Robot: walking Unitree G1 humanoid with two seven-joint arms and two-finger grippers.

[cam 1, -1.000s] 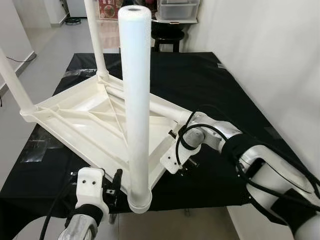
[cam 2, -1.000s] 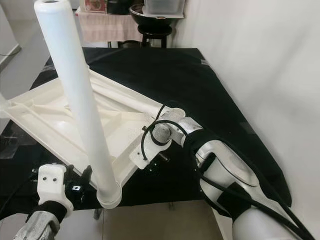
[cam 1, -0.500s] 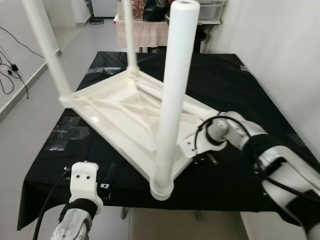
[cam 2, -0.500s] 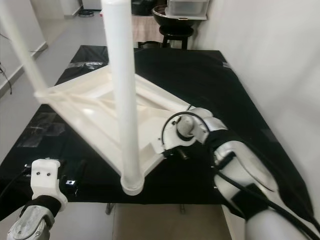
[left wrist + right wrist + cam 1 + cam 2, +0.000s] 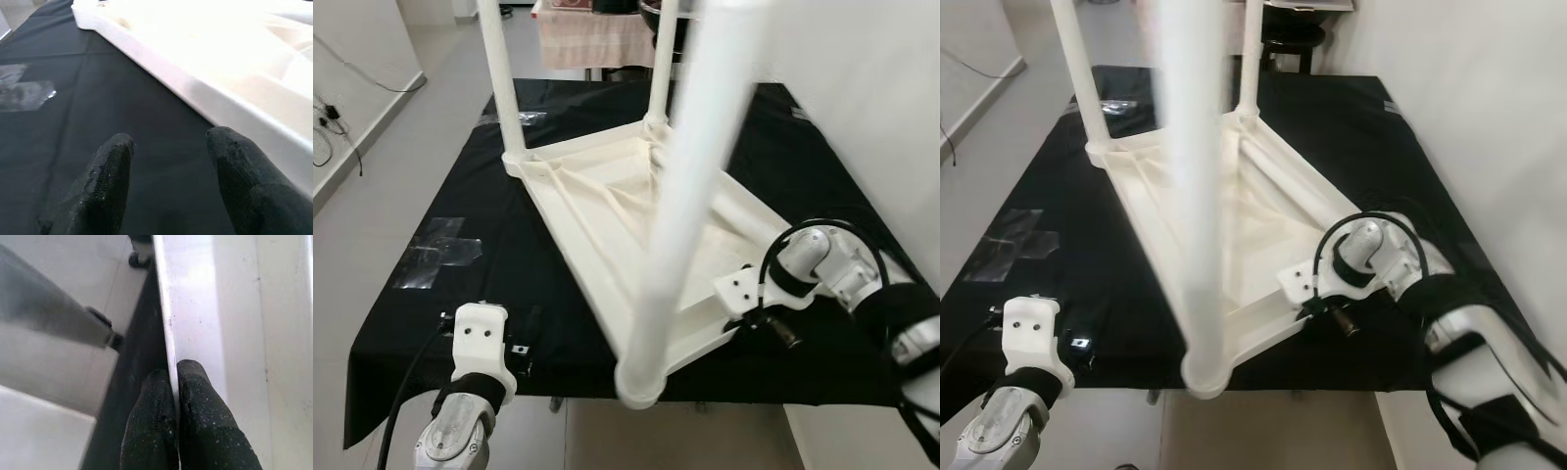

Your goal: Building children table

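On the black-covered counter [image 5: 460, 186] lies the white children's table [image 5: 626, 211], turned upside down with its top against the cloth and its legs pointing up. Two far legs [image 5: 499, 73] stand at the far corners, and a near leg [image 5: 680, 215], blurred, rises from the corner closest to the robot, at the counter's near edge. The right pincer [image 5: 174, 382] is clamped on the thin rim of the tabletop at its near right edge, one finger on each side of that rim. In the head views the right arm [image 5: 822, 264] reaches in from the right to that same edge. The left pincer [image 5: 168, 161] hovers low over the cloth just beside the table's near left rim, its fingers [image 5: 110, 171] spread apart and holding nothing. Clear tape patches [image 5: 435, 255] stick to the cloth on the left.
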